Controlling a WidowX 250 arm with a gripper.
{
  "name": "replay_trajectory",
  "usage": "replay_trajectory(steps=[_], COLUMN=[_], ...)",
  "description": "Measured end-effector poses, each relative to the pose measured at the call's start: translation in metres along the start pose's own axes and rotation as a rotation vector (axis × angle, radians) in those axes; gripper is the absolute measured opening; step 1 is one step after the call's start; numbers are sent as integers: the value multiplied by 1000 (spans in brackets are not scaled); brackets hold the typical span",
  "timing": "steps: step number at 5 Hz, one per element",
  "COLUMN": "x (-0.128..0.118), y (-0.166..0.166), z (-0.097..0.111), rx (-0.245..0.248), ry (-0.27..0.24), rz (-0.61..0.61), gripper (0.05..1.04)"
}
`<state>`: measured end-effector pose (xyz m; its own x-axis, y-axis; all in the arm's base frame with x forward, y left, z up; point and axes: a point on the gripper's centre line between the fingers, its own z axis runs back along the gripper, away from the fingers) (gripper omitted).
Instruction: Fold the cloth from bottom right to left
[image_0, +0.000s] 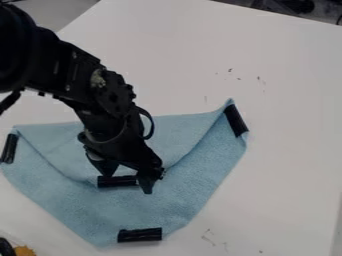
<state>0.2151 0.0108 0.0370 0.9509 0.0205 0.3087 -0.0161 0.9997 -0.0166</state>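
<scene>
My gripper (127, 183) hangs over the middle of the light blue cloth (194, 185), its two fingers open and apart. Close by the fingertips, a short black strip (115, 181) lies at the tip of a V-shaped layer of cloth, whose edges run up to the left and right corners. Further black strips mark the right corner (235, 120), the left corner (9, 148) and the bottom corner (139, 235). The arm hides part of the cloth's upper left area. Whether the fingers touch the cloth, I cannot tell.
The cloth lies on a white table (287, 125). At the bottom left edge of the view sit a yellow-orange thing (25, 251) and a dark object (5, 248). Dark items (294, 6) stand beyond the table's far edge at the top right.
</scene>
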Motion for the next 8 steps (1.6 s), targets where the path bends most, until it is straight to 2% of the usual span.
replay_trajectory(steps=[1, 2, 3, 4, 6, 8], x=[-5, -9, -10, -18, -35, -38], y=[0, -16, -27, -35, -53, -66], z=[-2, 0, 3, 1, -4, -18], rx=[2, 20, 23, 13, -37, -90], ry=[20, 30, 15, 23, 36, 85], rz=[12, 34, 44, 62, 97, 124], gripper=[1000, 1000, 1000, 1000, 1000, 999])
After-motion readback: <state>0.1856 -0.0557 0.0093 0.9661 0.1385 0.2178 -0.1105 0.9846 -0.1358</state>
